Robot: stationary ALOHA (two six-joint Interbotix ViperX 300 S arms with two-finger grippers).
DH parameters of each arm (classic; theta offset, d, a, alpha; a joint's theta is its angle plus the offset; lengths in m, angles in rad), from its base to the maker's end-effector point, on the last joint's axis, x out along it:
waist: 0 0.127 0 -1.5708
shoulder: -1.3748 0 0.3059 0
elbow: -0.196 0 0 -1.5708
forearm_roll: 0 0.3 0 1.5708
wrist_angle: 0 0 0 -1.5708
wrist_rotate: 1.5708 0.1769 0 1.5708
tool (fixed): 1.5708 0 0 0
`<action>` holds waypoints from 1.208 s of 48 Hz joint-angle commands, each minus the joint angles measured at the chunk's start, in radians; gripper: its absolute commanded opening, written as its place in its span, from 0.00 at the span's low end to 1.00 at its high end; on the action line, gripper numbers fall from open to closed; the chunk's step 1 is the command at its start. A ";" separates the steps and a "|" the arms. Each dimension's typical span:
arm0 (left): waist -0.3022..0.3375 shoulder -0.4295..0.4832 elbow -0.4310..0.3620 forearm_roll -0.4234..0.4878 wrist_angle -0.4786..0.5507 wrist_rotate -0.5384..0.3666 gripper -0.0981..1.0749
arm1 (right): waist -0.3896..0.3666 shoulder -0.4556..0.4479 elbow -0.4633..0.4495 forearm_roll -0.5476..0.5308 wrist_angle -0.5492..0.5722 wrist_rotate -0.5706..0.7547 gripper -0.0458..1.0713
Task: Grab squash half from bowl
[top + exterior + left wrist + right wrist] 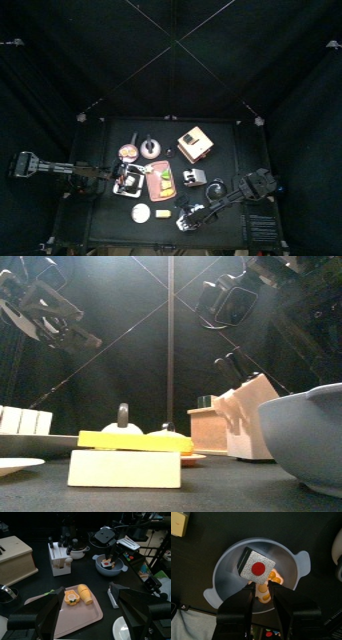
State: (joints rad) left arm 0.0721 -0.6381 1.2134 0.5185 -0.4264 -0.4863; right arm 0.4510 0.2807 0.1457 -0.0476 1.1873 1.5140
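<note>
Squash half [271, 582] looks light, hard and slippery; our right gripper [265, 592], jaws partly open, is at its rounded edge inside the bowl [224, 572] near the counter's front edge. Left gripper [85, 607] gapes wide.

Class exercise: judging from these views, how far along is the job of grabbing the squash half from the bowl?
Done: the right gripper is down inside the bowl, jaws either side of the squash half. In hand: the grasp itself; whether the jaws have closed on it cannot be told. Left: gripping firmly and lifting the squash out, as it sits in the bowl beside a block with a red dot. The left gripper rests open above a pink tray.
</note>
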 commanded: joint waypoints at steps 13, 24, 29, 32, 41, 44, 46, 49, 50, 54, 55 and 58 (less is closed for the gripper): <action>0.003 -0.002 -0.012 0.000 -0.005 0.000 0.96 | 0.002 -0.021 -0.003 0.031 -0.014 0.000 0.86; 0.003 -0.002 -0.012 0.000 -0.005 0.000 0.96 | -0.002 0.008 0.018 0.064 -0.014 -0.002 0.87; 0.003 -0.002 -0.012 0.000 -0.005 0.000 0.96 | 0.000 0.014 0.035 0.078 -0.014 -0.002 0.87; 0.003 -0.002 -0.014 0.000 -0.005 0.000 0.96 | 0.000 0.014 0.043 0.078 -0.020 -0.002 0.87; 0.003 -0.002 -0.012 0.000 -0.005 0.000 0.96 | 0.000 0.020 0.064 0.077 -0.086 -0.002 0.87; 0.003 -0.002 -0.012 0.000 -0.005 0.000 0.96 | 0.000 0.020 0.075 0.078 -0.109 -0.002 0.87; 0.003 -0.002 -0.012 0.000 -0.005 0.000 0.96 | 0.000 0.021 0.083 0.078 -0.121 -0.002 0.87; 0.003 -0.002 -0.012 0.000 -0.005 0.000 0.96 | 0.000 0.020 0.092 0.080 -0.140 -0.002 0.87; 0.003 -0.002 -0.012 0.000 -0.005 0.000 0.96 | 0.000 0.020 0.094 0.080 -0.146 -0.002 0.87; 0.003 -0.002 -0.012 0.000 -0.005 0.000 0.96 | 0.000 0.021 0.104 0.084 -0.158 0.000 0.87; 0.003 -0.002 -0.012 0.000 -0.005 0.000 0.96 | -0.002 0.020 0.106 0.086 -0.158 0.000 0.87; 0.003 -0.002 -0.012 0.000 -0.005 0.000 0.96 | -0.002 0.020 0.106 0.089 -0.158 0.000 0.87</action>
State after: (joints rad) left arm 0.0736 -0.6381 1.2134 0.5185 -0.4264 -0.4863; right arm 0.4495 0.3007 0.2439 0.0368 1.0431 1.5171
